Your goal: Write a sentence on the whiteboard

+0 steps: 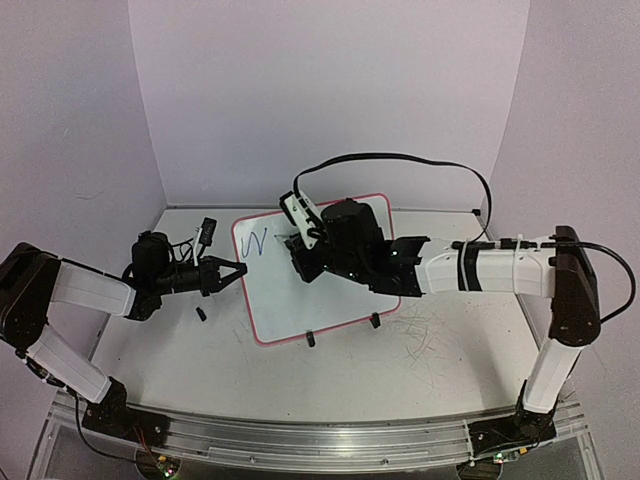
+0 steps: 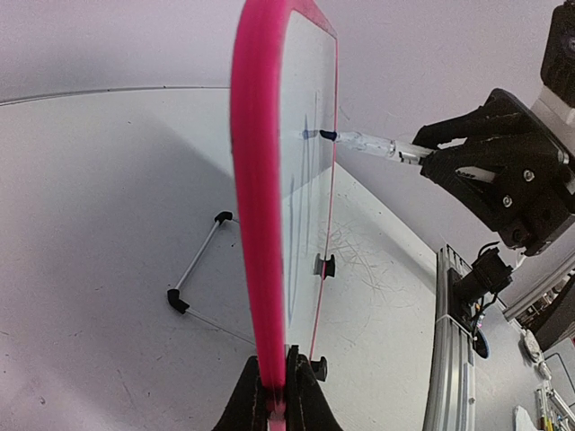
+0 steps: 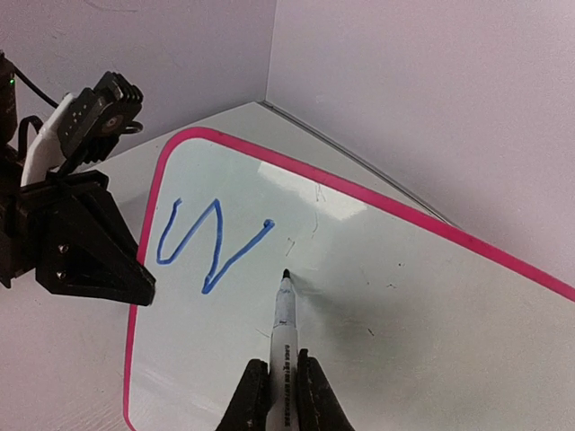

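Top view, whiteboard: the whiteboard (image 1: 300,300) stands on its wire stand mid-worktop, nearer the far edge, tilted back; the worktop (image 1: 440,370) shows faint grey scribbles.
Top view, left pincer: the left pincer (image 1: 232,270) is closed on the board's left rim.
Top view, right pincer: the right pincer (image 1: 300,247) reaches over the board's upper middle.
Left wrist view, grip: the fingers (image 2: 304,400) pinch the pink frame, seen edge-on.
Left wrist view, marker: the marker (image 2: 359,141) meets the board's face near the top.
Right wrist view, right pincer: narrow, clamped on the marker's barrel, tip at or just off the surface.
Right wrist view, sentence: of the sentence (image 3: 211,247) only a blue capital W shows, in the board's upper left corner.
Risk, board: marker pressure could rock the propped board or slide the frame through the one-edge grip, skewing the strokes.
Risk, ink: the pincer could smear the wet W if it drifts left.
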Tool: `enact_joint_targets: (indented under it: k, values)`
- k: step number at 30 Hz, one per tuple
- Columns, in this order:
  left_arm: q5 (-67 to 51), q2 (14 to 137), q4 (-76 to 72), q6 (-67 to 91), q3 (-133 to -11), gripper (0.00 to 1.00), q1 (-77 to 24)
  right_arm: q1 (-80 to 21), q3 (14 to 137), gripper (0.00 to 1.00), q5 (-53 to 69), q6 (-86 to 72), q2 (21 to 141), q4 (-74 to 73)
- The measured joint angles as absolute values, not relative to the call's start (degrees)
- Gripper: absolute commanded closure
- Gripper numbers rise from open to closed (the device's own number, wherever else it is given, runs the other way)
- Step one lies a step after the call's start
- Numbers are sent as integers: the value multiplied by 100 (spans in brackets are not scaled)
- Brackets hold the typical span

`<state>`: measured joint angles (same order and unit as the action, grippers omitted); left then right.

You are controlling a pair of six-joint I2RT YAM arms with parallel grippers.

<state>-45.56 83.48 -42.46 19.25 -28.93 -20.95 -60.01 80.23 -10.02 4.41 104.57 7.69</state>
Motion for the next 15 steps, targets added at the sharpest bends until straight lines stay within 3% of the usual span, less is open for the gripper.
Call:
enact_joint_targets:
  k: [15]
  values:
    - [-4550, 8348, -4226, 1925, -2893, 100, -2095, -5993, 8185, 100, -964, 425, 10598, 767]
